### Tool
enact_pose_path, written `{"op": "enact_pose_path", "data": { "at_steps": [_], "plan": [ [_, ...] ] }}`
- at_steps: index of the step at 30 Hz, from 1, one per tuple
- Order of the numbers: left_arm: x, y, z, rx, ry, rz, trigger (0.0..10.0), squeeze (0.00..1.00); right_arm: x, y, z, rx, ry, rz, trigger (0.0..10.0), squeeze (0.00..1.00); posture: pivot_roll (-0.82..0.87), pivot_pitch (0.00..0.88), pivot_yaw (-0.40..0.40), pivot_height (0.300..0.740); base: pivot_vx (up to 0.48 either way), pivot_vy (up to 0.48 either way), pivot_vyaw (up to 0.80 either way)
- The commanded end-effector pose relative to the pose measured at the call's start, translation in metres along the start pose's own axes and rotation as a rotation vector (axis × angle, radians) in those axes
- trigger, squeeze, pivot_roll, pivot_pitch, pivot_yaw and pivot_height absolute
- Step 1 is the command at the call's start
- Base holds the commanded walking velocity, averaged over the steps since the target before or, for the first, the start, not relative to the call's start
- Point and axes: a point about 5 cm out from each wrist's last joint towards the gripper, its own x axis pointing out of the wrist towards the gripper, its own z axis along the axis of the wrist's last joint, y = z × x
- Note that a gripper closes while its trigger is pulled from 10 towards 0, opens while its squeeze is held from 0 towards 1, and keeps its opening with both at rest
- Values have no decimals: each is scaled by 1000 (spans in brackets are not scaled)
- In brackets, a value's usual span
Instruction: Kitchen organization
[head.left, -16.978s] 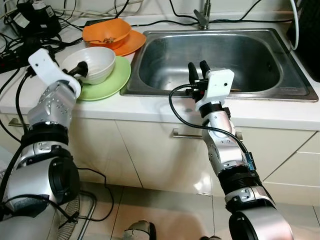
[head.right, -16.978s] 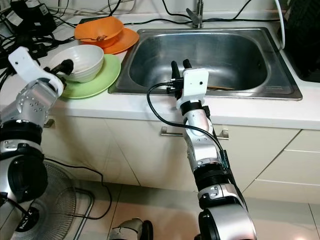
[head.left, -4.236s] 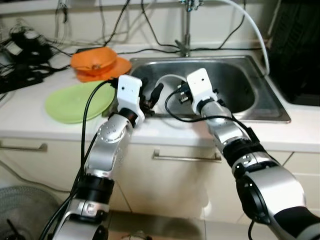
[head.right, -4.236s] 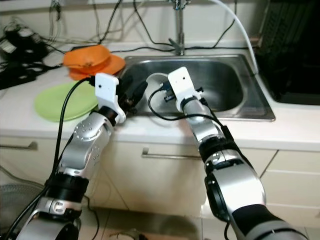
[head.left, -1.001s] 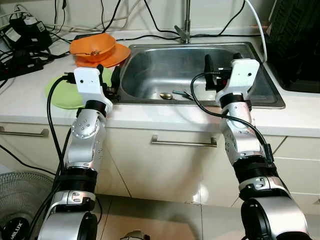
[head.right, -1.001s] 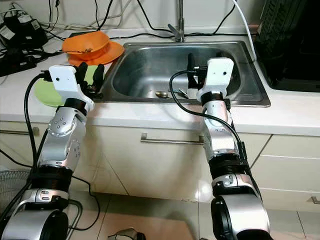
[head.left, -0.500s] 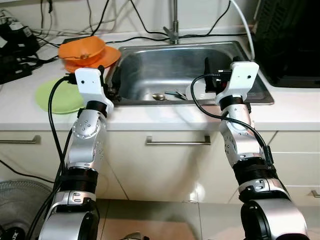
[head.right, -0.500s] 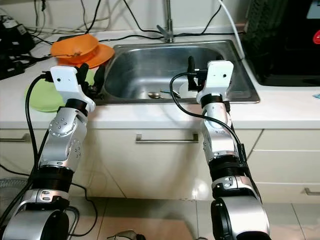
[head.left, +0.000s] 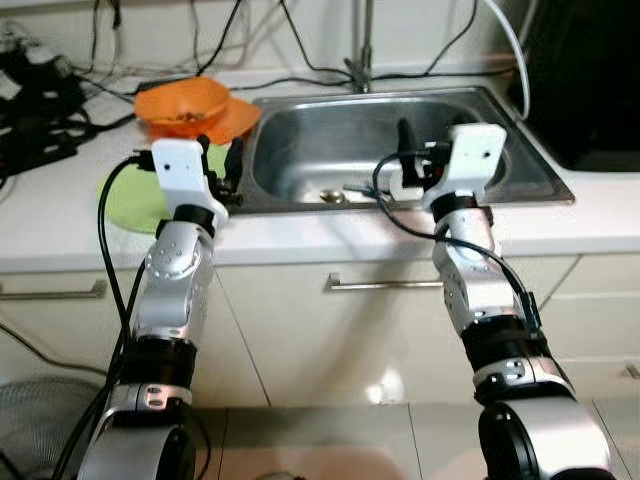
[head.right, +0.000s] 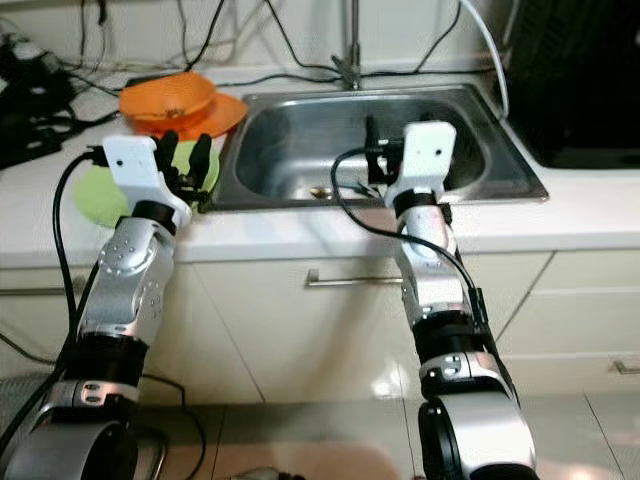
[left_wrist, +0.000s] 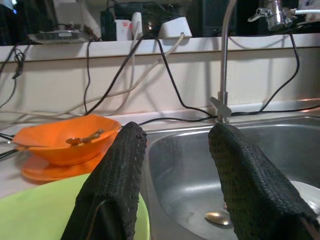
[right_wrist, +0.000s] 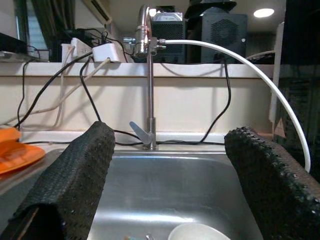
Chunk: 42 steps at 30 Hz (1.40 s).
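Pincers both up at the sink (head.left: 300, 130) edge, fingers spread wide, nothing held. Left pincer (head.left: 222, 160) hangs over the sink's left rim, with the green plate (head.left: 130, 205) on the surface just beside it and the orange bowl (head.left: 185, 100) on its orange plate (head.left: 240, 118) farther back. Right pincer (head.right: 372, 140) hovers above the basin; a white bowl (right_wrist: 200, 232) lies below it, cut off at the wrist picture's edge. Spoon (left_wrist: 218, 217) rests on the sink floor between the pincers. Small utensils beside it are too blurred to name.
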Motion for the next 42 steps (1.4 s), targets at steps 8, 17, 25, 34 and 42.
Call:
{"op": "enact_pose_path", "data": {
  "at_steps": [8, 17, 25, 34, 42],
  "plan": [
    [0, 2, 1, 6, -5, 8, 10000, 0, 2, -2, 3, 0, -5, -11, 10000, 0, 120, 17, 99, 740, 0, 0, 0],
    [1, 1, 0, 3, 12, 8, 10000, 0, 2, -2, 3, 4, -4, -19, 10000, 0, 123, 26, 109, 740, 0, 320, 0],
    [1, 0, 1, 15, 4, -3, 10000, 0, 3, -3, 1, 14, 14, -25, 10000, 0, 131, 30, 112, 740, 0, 106, -179],
    [1, -2, 1, -6, 7, -8, 10000, 0, 3, -2, 2, 12, 1, -32, 10000, 0, 138, 30, 117, 740, 0, 0, -306],
    [0, -4, 0, -22, 7, -2, 10000, 0, 2, -3, -2, 21, 21, -39, 10000, 0, 132, 18, 116, 740, 0, 0, 0]
  ]
}}
